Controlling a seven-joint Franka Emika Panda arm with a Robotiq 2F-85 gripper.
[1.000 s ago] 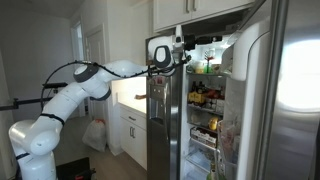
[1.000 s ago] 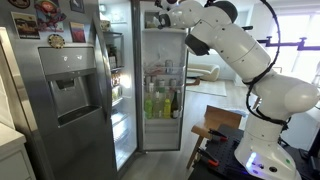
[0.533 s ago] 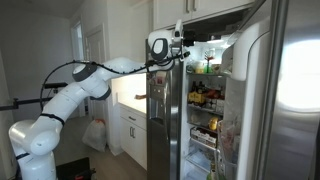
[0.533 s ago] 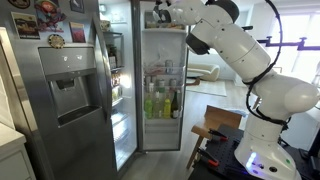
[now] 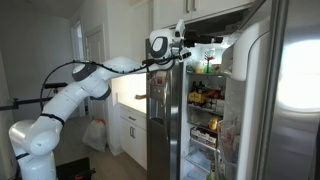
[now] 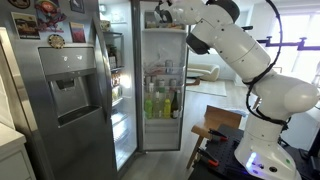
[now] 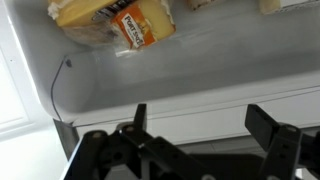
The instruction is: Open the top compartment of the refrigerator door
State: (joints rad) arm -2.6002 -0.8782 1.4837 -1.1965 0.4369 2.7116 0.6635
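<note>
The refrigerator door (image 5: 160,120) is a narrow grey steel panel, swung open; its inner side with shelves of bottles shows in an exterior view (image 6: 160,95). My gripper (image 5: 178,45) is at the top of this door and also shows in an exterior view (image 6: 160,13). In the wrist view the gripper (image 7: 205,125) is open and empty, its fingers just in front of the translucent white front of the top door compartment (image 7: 200,85). Wrapped cheese packs (image 7: 115,20) lie behind that front. I cannot tell whether a finger touches it.
A second steel door with a dispenser and magnets (image 6: 60,90) stands near the camera. The lit fridge interior (image 5: 205,100) holds jars and bottles. White cabinets (image 5: 130,125) and a white bag (image 5: 95,135) are beside the fridge. A stool (image 6: 212,135) stands by the robot base.
The gripper has moved a little along the top of the open door over the last second. The door has not visibly moved.
</note>
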